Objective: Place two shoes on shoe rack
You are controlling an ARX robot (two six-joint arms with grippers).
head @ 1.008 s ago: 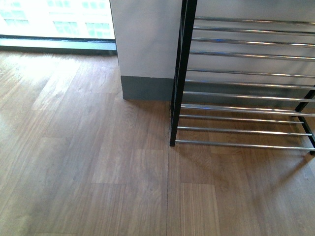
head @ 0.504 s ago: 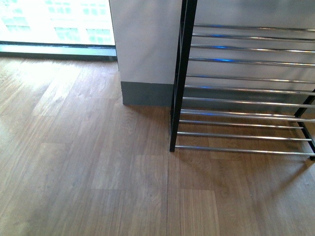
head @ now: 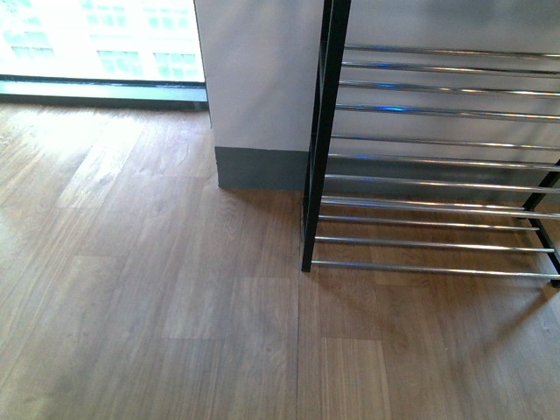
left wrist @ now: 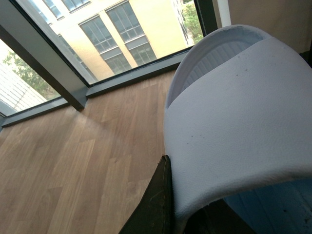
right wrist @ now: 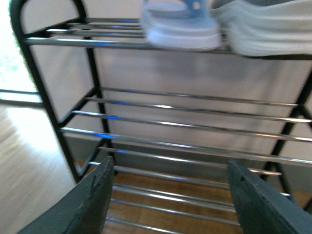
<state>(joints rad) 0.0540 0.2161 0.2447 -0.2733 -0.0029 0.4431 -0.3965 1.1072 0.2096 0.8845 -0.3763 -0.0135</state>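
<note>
In the left wrist view, one shoe fills the right side with its smooth white upper toward the camera, held up over the wooden floor. My left gripper is shut on it, and only one dark finger shows against the upper. The shoe rack, with black posts and chrome rods, stands at the right in the front view and close ahead as the shoe rack in the right wrist view. A second shoe, grey with a white sole, rests on an upper shelf. My right gripper is open and empty, facing the lower shelves.
A pale blue sandal sits on the same upper shelf beside the grey shoe. A white wall column with a grey skirting stands just left of the rack. A floor-level window runs along the back left.
The rack sits slightly lower in the front view than one second ago, so the view has shifted a little. Over the last half second it has barely changed.
</note>
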